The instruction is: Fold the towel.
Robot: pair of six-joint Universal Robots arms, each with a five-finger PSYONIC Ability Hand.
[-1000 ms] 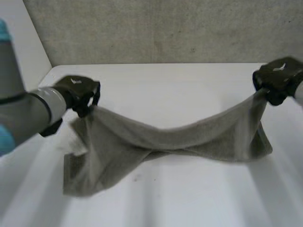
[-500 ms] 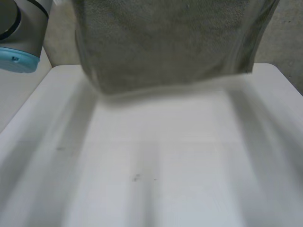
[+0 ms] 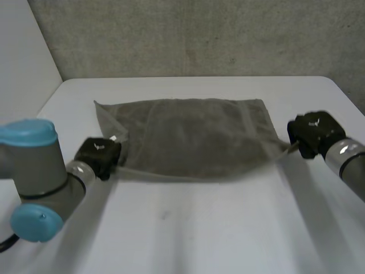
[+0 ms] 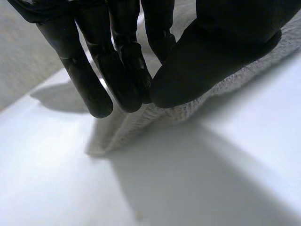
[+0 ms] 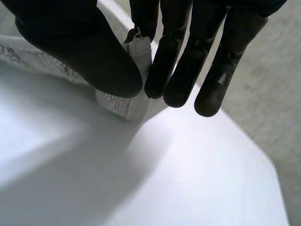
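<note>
Left fingers (image 4: 120,70): closed against the thumb (image 4: 207,52), pinching a corner of the towel (image 4: 141,122). Right fingers (image 5: 183,56): same pinch, thumb to fingertips, on the opposite corner, where a small tag shows.

Left hand (image 3: 98,153) sits at the towel's near-left corner, right hand (image 3: 311,130) at its near-right corner, which is drawn out to a point toward that hand.

Towel (image 3: 188,137) lies spread across the middle of the worktop (image 3: 228,234), reaching toward the far edge. Its far-left corner sticks out a little. Whether it is one layer or two cannot be told.

Likely step: setting the near edge down. To do it well, both hands should lower together with the edge lightly taut between them, parallel to the worktop's near edge. Let go only once the corners rest flat. Uneven release risks a skewed edge or a dragged corner.
</note>
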